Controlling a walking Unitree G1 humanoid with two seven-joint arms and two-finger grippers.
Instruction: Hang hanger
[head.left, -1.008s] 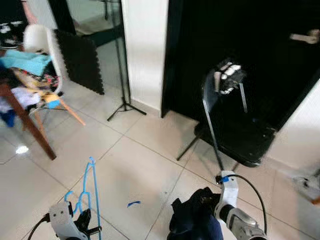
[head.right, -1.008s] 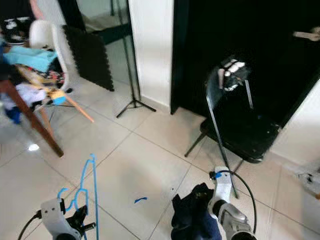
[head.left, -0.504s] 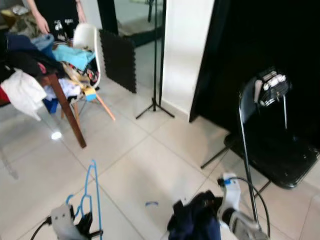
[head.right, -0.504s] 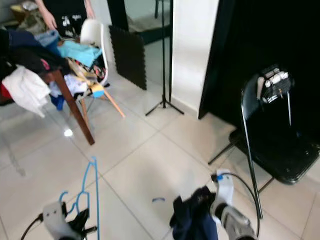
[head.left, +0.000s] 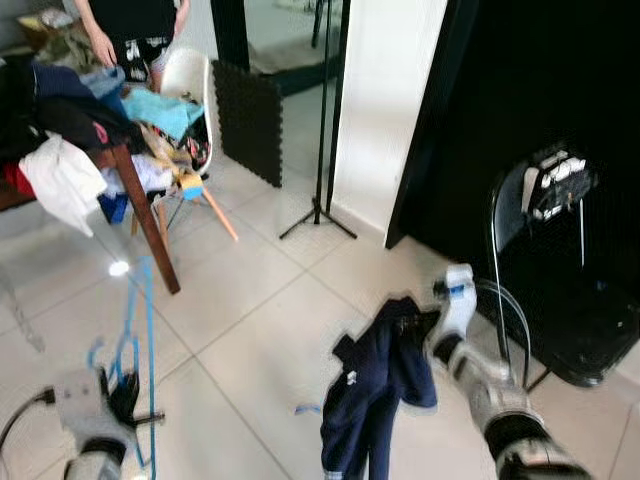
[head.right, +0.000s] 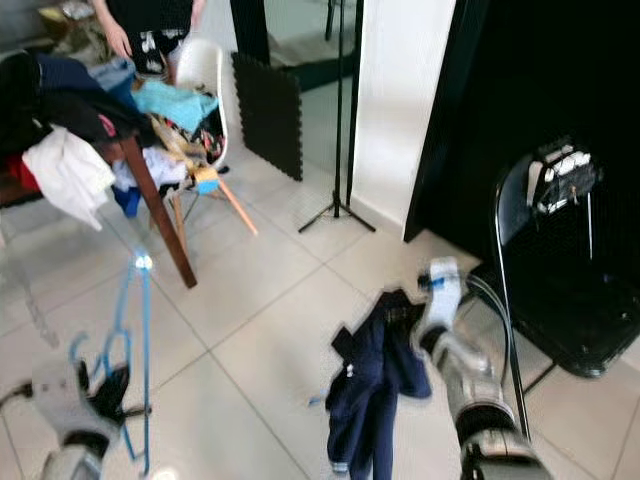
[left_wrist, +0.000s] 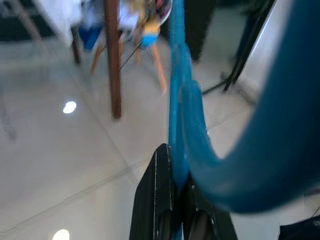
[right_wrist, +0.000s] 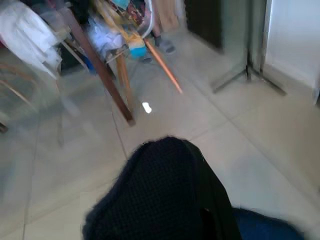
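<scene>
A: Where's the hanger now?

B: Blue hanger, held upright, low on the robot's left, above the tiled floor. The left gripper has its black fingers closed tight on the lower wire, a shoulder end pointing up.

A: And the other arm?

B: The right gripper is raised, with a dark navy garment draped from it and hanging limp toward the floor. The cloth covers its fingers; I can't tell how wide they stand.

A: So how far along?

B: Early, by my reckoning. Hanger in hand, garment in hand, the two well apart, nothing hung. No rail that I can make out. Ahead: a cluttered surface heaped with clothes, a white chair behind it, a person standing at its far edge; a black folding chair off right by the dark doorway.
</scene>
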